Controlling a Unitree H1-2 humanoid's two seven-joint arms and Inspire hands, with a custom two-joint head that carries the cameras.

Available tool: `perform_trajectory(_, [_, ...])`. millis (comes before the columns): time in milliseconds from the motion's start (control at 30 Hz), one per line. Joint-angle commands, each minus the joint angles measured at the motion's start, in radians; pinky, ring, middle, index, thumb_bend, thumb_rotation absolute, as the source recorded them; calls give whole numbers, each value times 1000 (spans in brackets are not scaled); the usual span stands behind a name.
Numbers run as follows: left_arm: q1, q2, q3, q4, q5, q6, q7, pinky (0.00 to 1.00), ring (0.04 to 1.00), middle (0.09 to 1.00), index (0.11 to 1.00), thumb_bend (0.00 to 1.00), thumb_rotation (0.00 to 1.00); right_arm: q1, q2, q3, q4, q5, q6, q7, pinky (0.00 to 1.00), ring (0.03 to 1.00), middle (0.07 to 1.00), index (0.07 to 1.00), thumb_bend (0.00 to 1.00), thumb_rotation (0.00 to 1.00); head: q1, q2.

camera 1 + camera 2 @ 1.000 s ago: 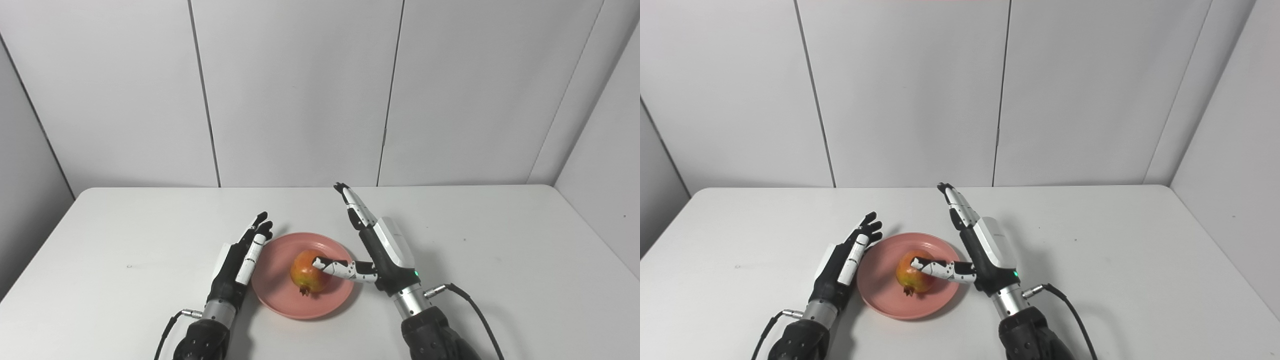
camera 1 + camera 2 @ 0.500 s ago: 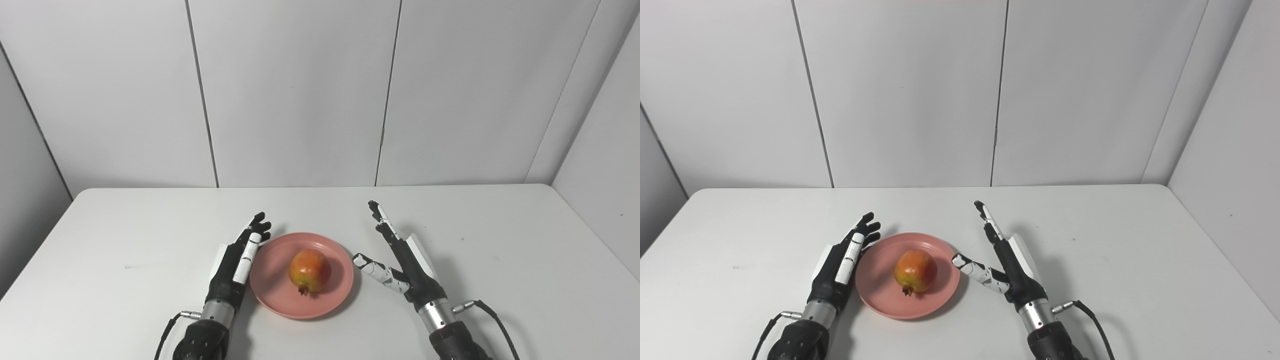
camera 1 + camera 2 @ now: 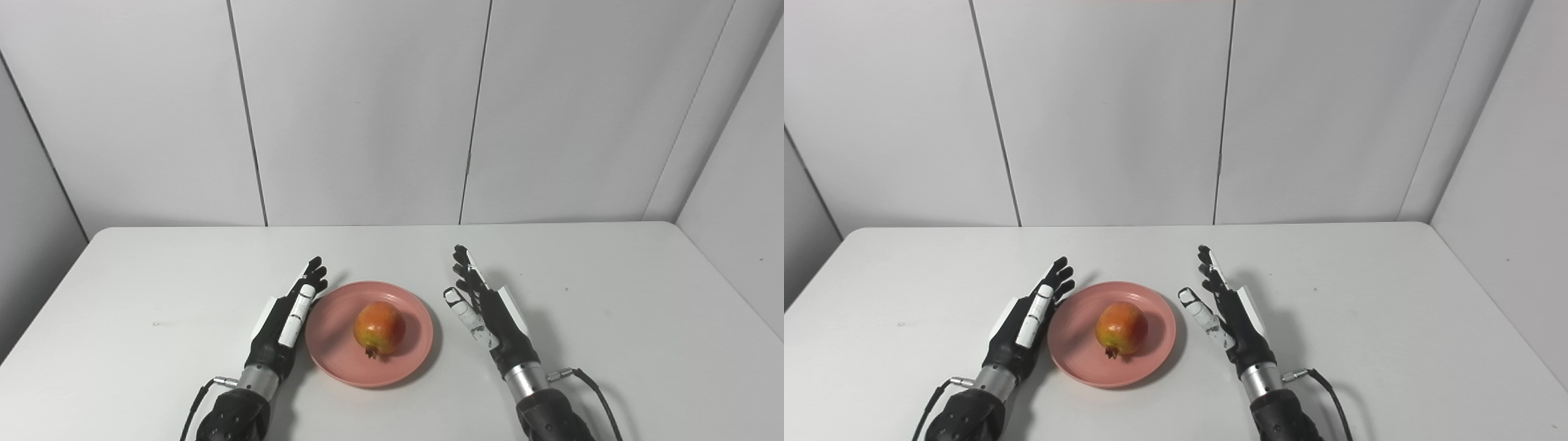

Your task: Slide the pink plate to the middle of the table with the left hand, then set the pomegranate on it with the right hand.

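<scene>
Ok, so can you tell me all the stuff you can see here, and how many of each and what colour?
pomegranate: one, red and yellow-orange, sitting on the plate, touching neither hand.
plate: one, pink, near the front middle of the table, between the two hands.
table: one, white, filling the lower half of the view.
wall panels: several, white-grey, standing behind the table and at both sides.
cable: one, black, at the right wrist; another shows at the left wrist.
left hand: one, black and white, open, right beside the plate's left edge.
right hand: one, black and white, open, resting to the right of the plate, apart from it.
</scene>
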Motion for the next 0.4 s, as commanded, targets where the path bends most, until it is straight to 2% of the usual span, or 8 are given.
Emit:
perform_trajectory(0, [-5, 18, 12, -15, -6, -7, 1, 939, 970, 990, 992, 550, 1000, -28, 15, -13, -24, 28, 12, 6, 946, 970, 979, 993, 571, 973, -4, -1])
perform_trajectory(200, [-5, 31, 20, -7, 0, -15, -3, 964, 985, 1000, 1000, 555, 1000, -29, 41, -26, -19, 61, 30, 9, 943, 956, 971, 999, 583, 960, -20, -3])
perform_trajectory(367, [-7, 35, 23, 0, 8, -23, 1, 987, 996, 1000, 1000, 553, 1000, -28, 54, -31, -11, 73, 42, 10, 960, 958, 976, 1000, 631, 970, -15, -5])
